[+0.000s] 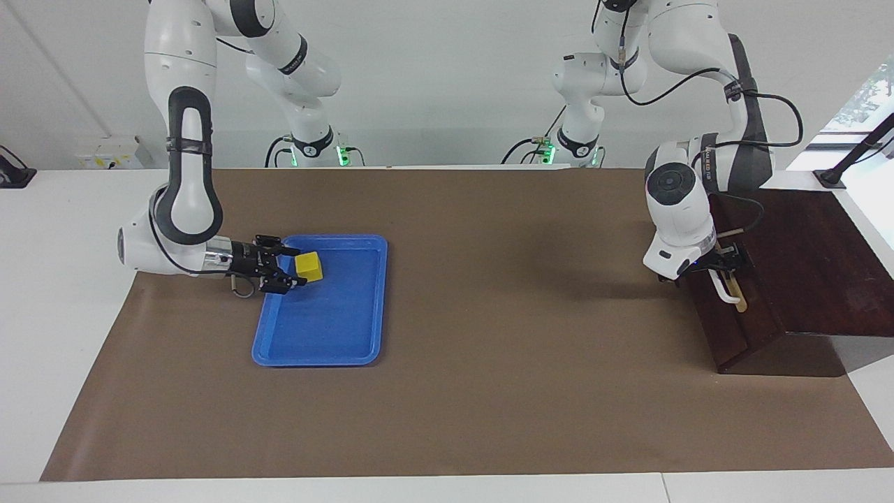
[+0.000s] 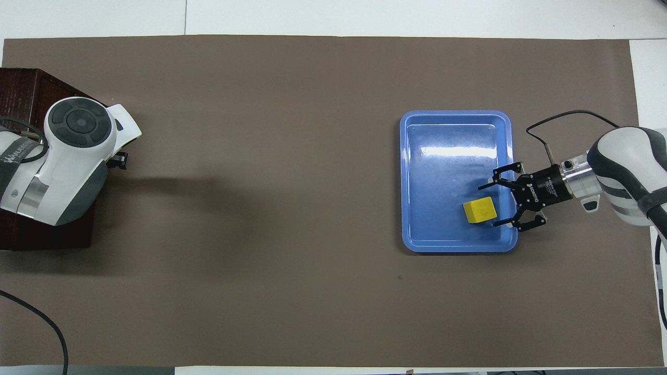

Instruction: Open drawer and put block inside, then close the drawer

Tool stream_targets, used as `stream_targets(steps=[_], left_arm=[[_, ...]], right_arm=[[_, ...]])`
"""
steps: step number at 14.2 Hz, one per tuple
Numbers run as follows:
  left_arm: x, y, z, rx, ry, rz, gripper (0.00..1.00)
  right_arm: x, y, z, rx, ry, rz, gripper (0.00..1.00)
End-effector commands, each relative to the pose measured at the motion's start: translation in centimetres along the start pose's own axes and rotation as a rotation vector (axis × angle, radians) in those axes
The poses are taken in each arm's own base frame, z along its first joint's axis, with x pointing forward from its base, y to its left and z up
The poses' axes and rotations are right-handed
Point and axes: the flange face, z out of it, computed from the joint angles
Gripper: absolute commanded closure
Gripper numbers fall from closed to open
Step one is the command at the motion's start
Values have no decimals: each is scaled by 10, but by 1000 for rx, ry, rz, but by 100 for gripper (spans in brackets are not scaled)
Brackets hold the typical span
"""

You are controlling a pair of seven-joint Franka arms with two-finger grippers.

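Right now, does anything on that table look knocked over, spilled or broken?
Nothing stands out. The yellow block sits flat in the blue tray, and the drawer is shut in its wooden box.

A plain white wall (image 1: pixel 447 77) rises along the robots' end of a white table (image 1: pixel 63 230). A brown mat (image 1: pixel 489 363) covers most of the tabletop, leaving white margins at its edges. A window (image 1: pixel 866 94) showing green foliage brings daylight in at the left arm's end. A small white box (image 1: pixel 112 152) sits by the wall.
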Motion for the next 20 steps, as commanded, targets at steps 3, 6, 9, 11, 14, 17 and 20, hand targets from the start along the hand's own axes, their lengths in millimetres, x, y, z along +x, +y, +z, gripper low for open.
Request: stream_targets(steps=[3, 6, 9, 11, 14, 17, 20], left_arm=[[-5, 12, 0, 12, 23, 11, 0], [-5, 15, -3, 11, 24, 13, 0], [-4, 31, -13, 4, 30, 20, 0], [-4, 43, -20, -17, 24, 20, 0], [-4, 54, -28, -23, 31, 36, 0], [-4, 69, -40, -38, 34, 53, 0], [-4, 88, -53, -47, 42, 79, 0]], right_arm=[[-4, -5, -5, 45, 14, -30, 100], [-11, -18, -18, 58, 24, -31, 100], [-47, -50, -29, 58, 42, -3, 100], [-79, -73, -44, 62, 51, 34, 100], [-128, -102, -60, 71, 68, 64, 100], [-163, -114, -54, 75, 85, 104, 100], [-175, -121, -52, 77, 89, 149, 100]])
